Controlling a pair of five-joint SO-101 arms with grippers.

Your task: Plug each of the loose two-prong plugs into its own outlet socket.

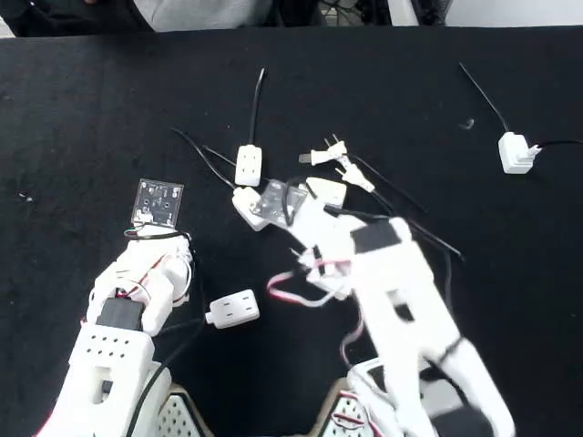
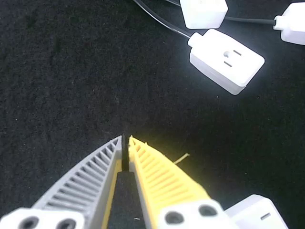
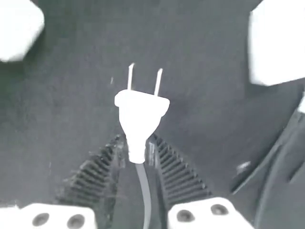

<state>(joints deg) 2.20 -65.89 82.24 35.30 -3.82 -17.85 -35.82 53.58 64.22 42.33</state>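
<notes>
Right gripper (image 3: 137,143) first: we are seeing it clamping a white two-prong plug (image 3: 141,107) by the neck. Its ribbed fingers (image 3: 164,162) are pressing on both sides, the prongs are pointing away from the wrist, and the cable is trailing back between the fingers.

Over the black table (image 1: 82,109), the right arm (image 1: 401,291) is standing out from the near edge, its wrist hanging above the table's middle. We are finding a cluster of white outlet sockets lying there. A far socket (image 1: 248,166) is sending its cable toward the far edge, a second socket (image 1: 244,208) is lying partly under the wrist, and a third socket (image 1: 330,190) is lying just beside it. A first loose plug (image 1: 323,155) and a second loose plug (image 1: 357,173) are resting just beyond the third socket, prongs bare.

A lone socket (image 1: 516,153) is sitting well apart, near the right edge, with cables leaving it. Whether a plug is seated in it we cannot tell.

Our left gripper (image 2: 126,143) is hanging over the table close to the white sockets. Its grey and yellow fingers are meeting at the tips with nothing between them. A near socket (image 1: 232,309) is lying between the two arms, close to the near edge.
</notes>
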